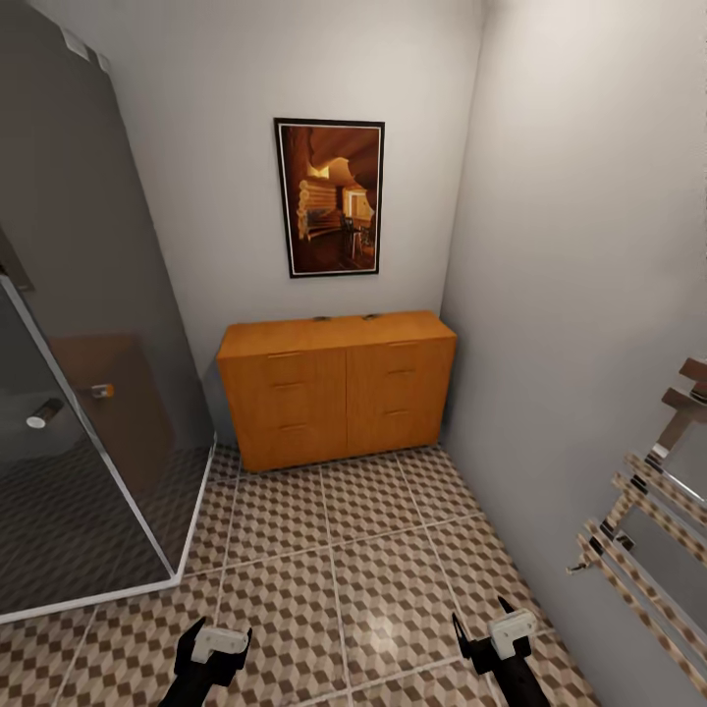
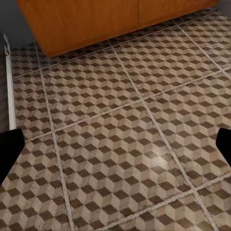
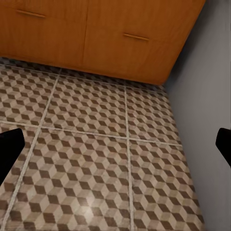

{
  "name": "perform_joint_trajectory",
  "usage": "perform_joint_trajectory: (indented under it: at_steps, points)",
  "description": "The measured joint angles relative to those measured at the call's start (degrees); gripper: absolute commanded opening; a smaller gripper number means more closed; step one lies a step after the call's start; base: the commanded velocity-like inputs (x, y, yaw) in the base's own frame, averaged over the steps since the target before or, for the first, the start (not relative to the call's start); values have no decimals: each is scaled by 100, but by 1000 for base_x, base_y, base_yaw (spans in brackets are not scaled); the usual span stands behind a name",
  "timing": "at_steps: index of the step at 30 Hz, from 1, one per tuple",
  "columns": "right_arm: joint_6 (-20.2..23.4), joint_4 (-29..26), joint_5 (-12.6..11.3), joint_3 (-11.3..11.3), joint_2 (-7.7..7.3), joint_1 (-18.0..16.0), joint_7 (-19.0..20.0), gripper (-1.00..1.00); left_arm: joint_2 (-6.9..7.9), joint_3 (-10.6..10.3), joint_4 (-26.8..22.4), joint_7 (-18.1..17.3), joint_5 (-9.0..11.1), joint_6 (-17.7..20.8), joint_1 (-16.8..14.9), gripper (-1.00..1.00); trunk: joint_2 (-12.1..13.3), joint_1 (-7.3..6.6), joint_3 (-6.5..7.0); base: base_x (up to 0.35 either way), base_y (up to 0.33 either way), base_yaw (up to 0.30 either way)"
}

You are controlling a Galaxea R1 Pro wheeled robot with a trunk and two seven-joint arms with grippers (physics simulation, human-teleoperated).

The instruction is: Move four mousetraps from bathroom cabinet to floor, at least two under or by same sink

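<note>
Grippers hang low at the near edge of the head view: the left gripper (image 1: 214, 648) and the right gripper (image 1: 494, 636), both above the bathroom floor (image 1: 334, 550) and well apart from each other. In each wrist view the two dark fingertips (image 2: 10, 144) stand at opposite edges of the picture with only tiles between them, so both claws are spread wide and hold nothing. The floor has square tiles with a brown, beige and white cube pattern and pale grout lines. Farther ahead, the cabinet (image 1: 334, 388) stands against the back wall, an orange-brown chest with a flat top and closed fronts with slim bar handles. On its top, near the back edge, two tiny dark things (image 1: 344, 317) lie; they may be mousetraps, but they are too small to tell. A framed picture (image 1: 330, 196) hangs above it. A glass shower enclosure (image 1: 88, 393) stands on the left, and a towel rail (image 1: 648, 511) is fixed on the right wall.
</note>
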Motion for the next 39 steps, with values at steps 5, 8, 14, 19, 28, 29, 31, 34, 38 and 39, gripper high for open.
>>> perform_joint_trajectory:
  at_steps: [5, 8, 14, 19, 28, 29, 31, 34, 38, 39]
  points:
    - [2, 0, 0, 0, 0, 0, 0, 100, 0, 0, 0, 0, 0, 0, 0, 100, 0, 0, 46, 0, 0, 0]
    - [3, 0, 0, -1, 0, 0, 0, 100, 0, 0, 0, 0, 0, 0, 0, 100, 0, 0, 74, 0, 0, 0]
    - [4, 0, 0, -1, 0, 0, 0, 100, 0, 0, 0, 0, 0, 0, 0, 100, 0, 0, 129, 0, 0, 0]
    - [6, 0, 0, -2, 0, 0, 0, 100, 0, 0, 0, 0, 0, 0, 0, 100, 0, 0, 175, 0, 0, 0]
    - [8, 0, 0, -2, 0, 0, 0, 100, 0, 0, 0, 0, 0, 0, 0, 100, 1, 0, 258, 0, 0, 0]
    - [8, 0, 0, -2, 0, 0, 0, 100, 0, 0, 0, 0, 0, 0, 0, 100, 1, 0, 267, 0, 0, 0]
    - [9, 0, 0, -3, 1, 0, 0, 100, 0, 0, 0, 0, 0, 0, 0, 100, 1, 0, 285, 0, 0, 0]
    - [9, 0, 0, -1, 6, 0, 0, 100, 0, 0, 0, 0, 0, 0, 0, 100, 1, 0, 313, 0, 0, 0]
    - [9, 0, 0, 0, 8, 0, 0, 100, 0, 0, 0, 0, 0, 0, 0, 100, 1, 0, 350, 0, 0, 0]
    - [8, 0, 0, -2, 8, 0, 0, 100, 0, 0, 0, 0, 0, 0, 0, 100, 1, 0, 359, 0, 0, 0]
